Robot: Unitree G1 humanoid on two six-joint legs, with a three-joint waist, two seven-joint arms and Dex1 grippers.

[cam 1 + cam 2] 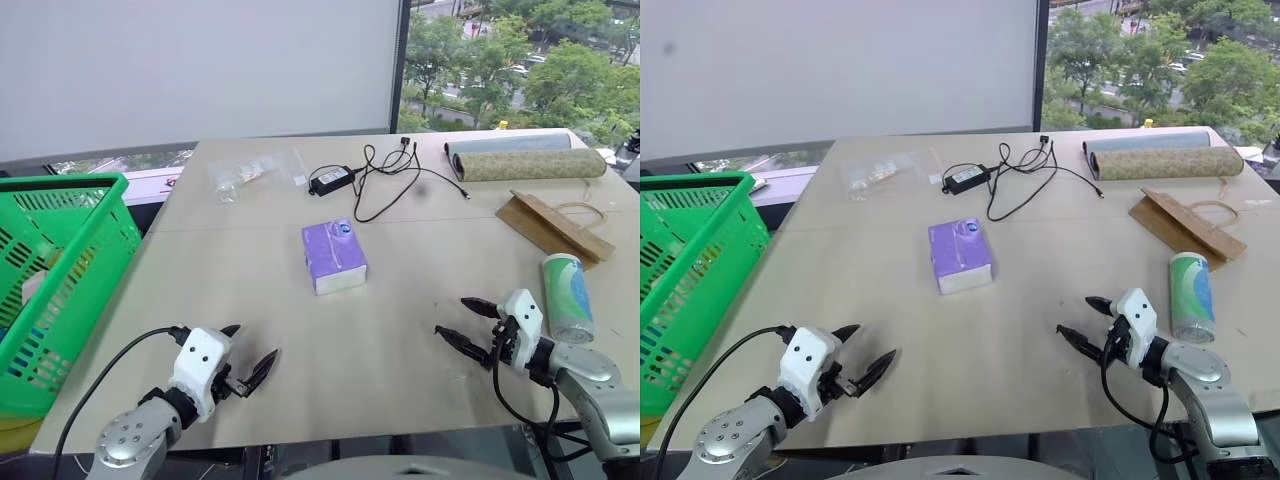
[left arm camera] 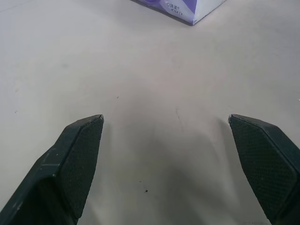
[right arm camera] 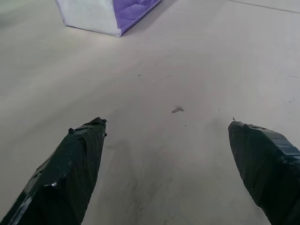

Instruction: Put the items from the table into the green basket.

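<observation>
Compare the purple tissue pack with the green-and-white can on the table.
The tissue pack is a boxy purple block with white sides; the can is a green-and-white cylinder. The pack lies flat mid-table; the can lies on its side near the table's right edge, beside the right tool. Both rest on the table, outside the green basket.

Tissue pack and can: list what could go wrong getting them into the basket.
1. The can lies on its side near the right tool; a nudge may roll it away.
2. The tissue pack is soft and may deform when squeezed.
3. The green basket sits beyond the table edge; a short drop would miss.
</observation>
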